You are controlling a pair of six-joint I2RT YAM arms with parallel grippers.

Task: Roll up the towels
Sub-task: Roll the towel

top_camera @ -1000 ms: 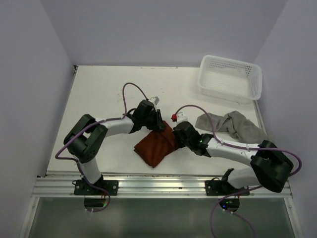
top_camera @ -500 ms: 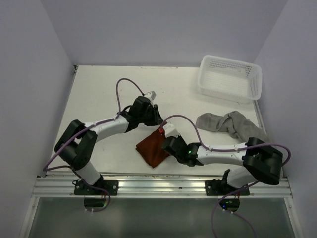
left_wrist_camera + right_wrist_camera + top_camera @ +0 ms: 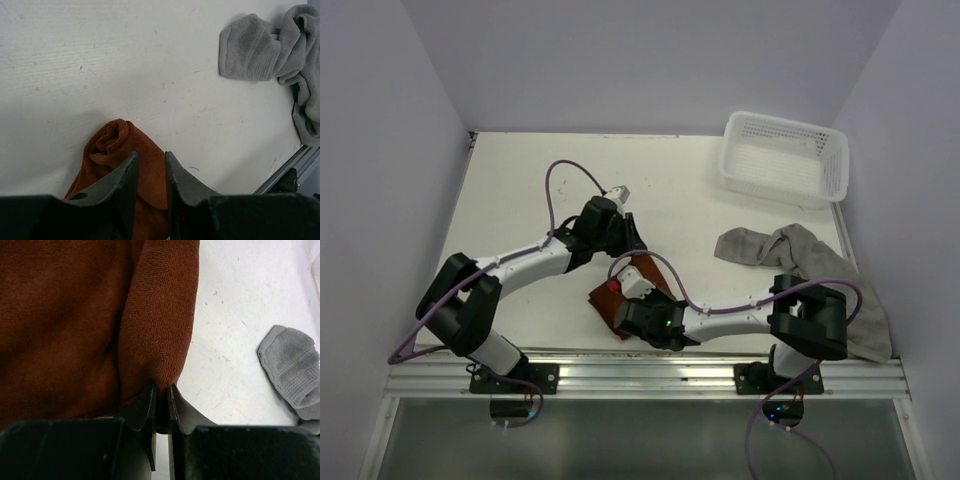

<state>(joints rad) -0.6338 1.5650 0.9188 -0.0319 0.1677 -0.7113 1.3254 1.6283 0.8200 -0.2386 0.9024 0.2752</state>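
Note:
The rust-brown towel (image 3: 604, 301) lies at the middle of the table, folded into a narrow bundle and largely covered by my right arm. My right gripper (image 3: 161, 387) is shut on a thick fold at the towel's (image 3: 75, 315) edge. In the top view this gripper (image 3: 623, 304) sits low over the cloth. My left gripper (image 3: 150, 156) hangs above the far end of the same towel (image 3: 115, 145), part open, with nothing held between its fingers; a small curled end shows ahead of them. The grey towel (image 3: 790, 252) lies crumpled and loose at the right, with neither gripper touching it.
A white mesh basket (image 3: 785, 160) stands at the back right corner. The grey towel's tail (image 3: 865, 320) runs down beside the right arm's base. A metal rail (image 3: 640, 372) lines the near table edge. Walls close in on the left, back and right.
My right gripper has swung left and toward the near edge with the towel's edge in it, folding the rust-brown towel into a narrower shape. My left gripper shifted slightly back and left.

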